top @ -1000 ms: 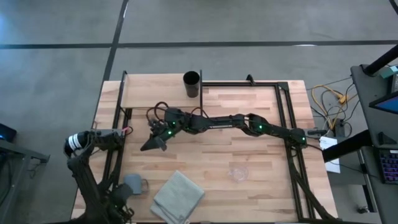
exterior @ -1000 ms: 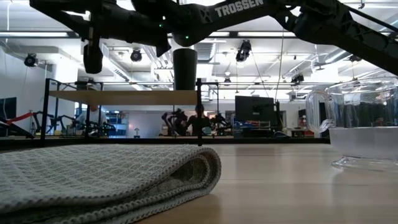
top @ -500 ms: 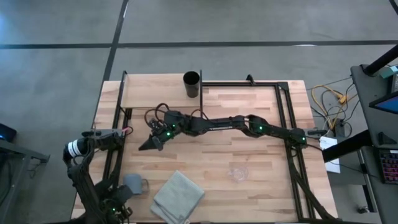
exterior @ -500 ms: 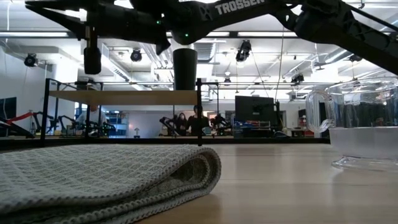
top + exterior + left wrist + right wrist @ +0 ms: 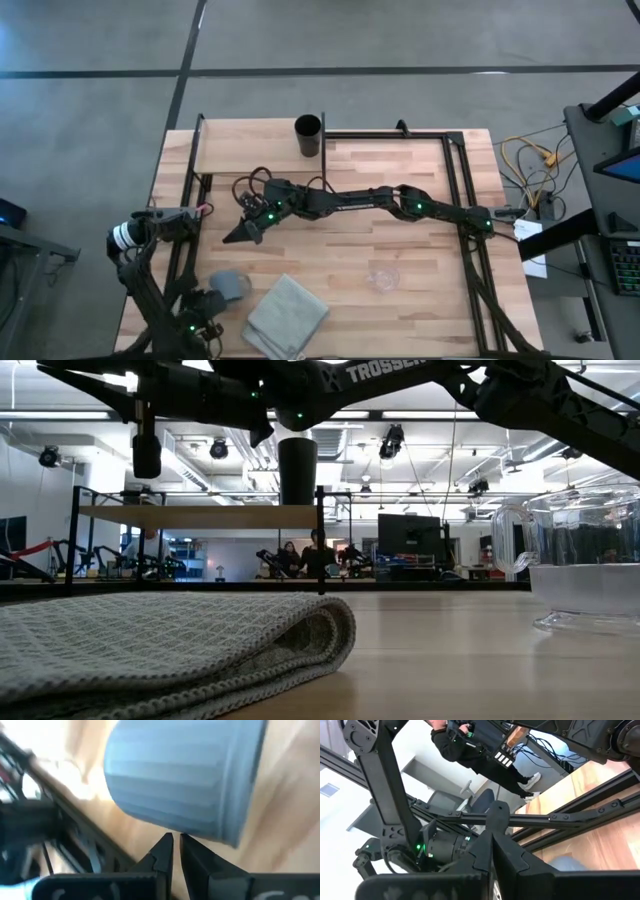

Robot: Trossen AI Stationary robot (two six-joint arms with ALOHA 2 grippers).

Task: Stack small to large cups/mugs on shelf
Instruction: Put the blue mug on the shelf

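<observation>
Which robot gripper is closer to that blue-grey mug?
Left. The left gripper is right at the blue-grey mug, while the right gripper hovers farther off, toward the shelf.

The right tool [image 5: 492,837], its dark fingers pressed together, points toward the left arm [image 5: 385,795] and black frame rails [image 5: 580,815]; a person in black [image 5: 485,757] stands beyond the bench [image 5: 605,850]

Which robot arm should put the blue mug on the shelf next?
Probably the left. Its gripper is right against the blue-grey mug at the table's near-left corner. The right gripper hangs over mid-table, away from the mug, with the black cup already on the shelf.
</observation>
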